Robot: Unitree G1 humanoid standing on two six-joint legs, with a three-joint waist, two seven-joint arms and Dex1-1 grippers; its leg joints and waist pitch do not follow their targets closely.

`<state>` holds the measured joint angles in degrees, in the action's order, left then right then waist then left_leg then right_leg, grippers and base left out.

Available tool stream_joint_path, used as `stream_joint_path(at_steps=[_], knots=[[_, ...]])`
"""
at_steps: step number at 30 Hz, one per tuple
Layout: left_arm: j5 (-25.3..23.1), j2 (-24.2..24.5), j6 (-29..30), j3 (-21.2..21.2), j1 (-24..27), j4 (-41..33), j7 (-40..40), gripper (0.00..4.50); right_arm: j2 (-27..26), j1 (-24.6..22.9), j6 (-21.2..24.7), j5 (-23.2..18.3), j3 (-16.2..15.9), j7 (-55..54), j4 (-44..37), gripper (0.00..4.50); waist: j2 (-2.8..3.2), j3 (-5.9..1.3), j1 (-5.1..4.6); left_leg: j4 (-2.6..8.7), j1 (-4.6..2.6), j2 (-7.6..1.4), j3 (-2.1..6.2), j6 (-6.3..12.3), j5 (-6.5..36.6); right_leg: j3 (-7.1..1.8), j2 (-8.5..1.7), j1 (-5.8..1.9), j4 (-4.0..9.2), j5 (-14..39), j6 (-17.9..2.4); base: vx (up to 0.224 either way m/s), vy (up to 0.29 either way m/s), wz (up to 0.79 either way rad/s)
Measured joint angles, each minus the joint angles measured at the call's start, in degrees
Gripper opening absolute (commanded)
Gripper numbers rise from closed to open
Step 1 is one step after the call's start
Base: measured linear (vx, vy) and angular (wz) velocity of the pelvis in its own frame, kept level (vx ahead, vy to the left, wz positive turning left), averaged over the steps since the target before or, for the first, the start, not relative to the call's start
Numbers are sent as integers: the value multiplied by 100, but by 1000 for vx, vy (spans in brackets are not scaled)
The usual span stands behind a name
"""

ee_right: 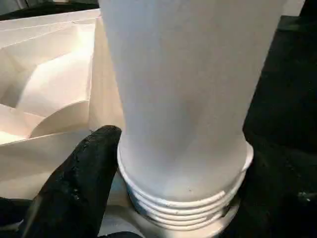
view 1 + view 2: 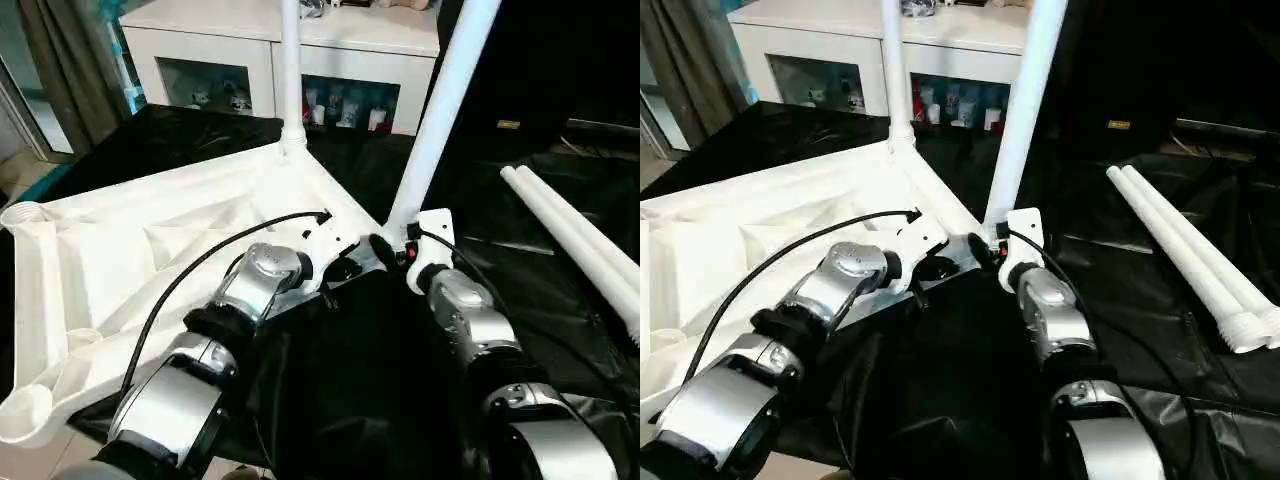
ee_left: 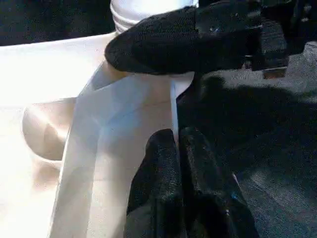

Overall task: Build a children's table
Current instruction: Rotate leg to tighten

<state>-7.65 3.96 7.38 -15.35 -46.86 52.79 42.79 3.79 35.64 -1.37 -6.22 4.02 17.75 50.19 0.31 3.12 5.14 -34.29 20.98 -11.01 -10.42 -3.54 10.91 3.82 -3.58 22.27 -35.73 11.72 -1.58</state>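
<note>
Black R gripper [image 1: 163,193] fingers stand spread around the threaded base of a white leg [image 2: 440,110], one finger [image 1: 74,183] touching the lowest ribs, where the leg meets the near corner socket of the upturned top [image 2: 150,250]. L gripper [image 3: 178,148] is pressed together w/ the top's thin rim in it, tips at the top's edge just beside that socket, so R is the arm on the leg. Leg's long axis leans up and away from R, not plumb like the far leg [image 2: 290,70], threads showing, so prob. not seated yet; two spare legs [image 2: 1185,250] lie side by side on the black cloth [image 2: 360,400] on R's side.
</note>
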Motion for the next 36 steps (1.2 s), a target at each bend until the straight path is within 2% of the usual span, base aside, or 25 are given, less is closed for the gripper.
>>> stream_joint_path(at_steps=[6,13,15,17,27,29,32,33,36], knots=[[23,125,-217,-9,17,-14,288,0,182,-37,-129,0,-49,508,-33,390,17,10,3,12,10,0,0,1,0,3,1,3,24,0,0,0,0,0],[157,561,-608,-89,340,-513,1349,0,694,-476,-118,-70,-373,1822,-667,390,44,10,55,33,33,0,-5,43,-18,6,3,14,65,2,2,0,0,0],[237,763,-698,-164,543,-826,1750,0,1133,-824,53,-175,-661,2626,-1305,390,59,8,110,34,40,0,-7,55,-12,7,2,13,76,4,4,0,0,0],[358,980,-817,-213,705,-1045,2147,0,1454,-1050,262,-288,-787,3247,-1667,390,61,8,132,35,36,-4,-10,59,-10,7,4,16,71,6,7,0,0,0],[561,1423,-712,-263,1194,-1843,2936,0,1710,-1461,781,-690,-959,4282,-2488,390,68,12,138,35,23,-6,-12,19,3,4,5,11,62,6,8,0,0,0],[580,1476,-655,-263,1267,-1970,2970,0,1739,-1524,868,-740,-969,4345,-2588,363,68,12,132,35,24,-6,-12,19,3,3,6,12,62,6,8,0,0,0],[616,1516,-603,-261,1310,-2064,2992,0,1751,-1537,962,-765,-1010,4422,-2686,350,67,12,132,35,26,-6,-13,19,2,3,6,14,63,7,9,0,0,0],[617,1522,-596,-260,1317,-2075,2992,0,1751,-1538,975,-765,-1022,4435,-2694,323,67,12,131,35,27,-6,-13,20,2,3,6,15,63,7,10,0,0,0],[617,1539,-556,-256,1362,-2153,2990,0,1750,-1549,993,-765,-1046,4467,-2716,304,67,12,131,35,29,-6,-13,22,1,3,6,17,63,7,10,0,0,0]])
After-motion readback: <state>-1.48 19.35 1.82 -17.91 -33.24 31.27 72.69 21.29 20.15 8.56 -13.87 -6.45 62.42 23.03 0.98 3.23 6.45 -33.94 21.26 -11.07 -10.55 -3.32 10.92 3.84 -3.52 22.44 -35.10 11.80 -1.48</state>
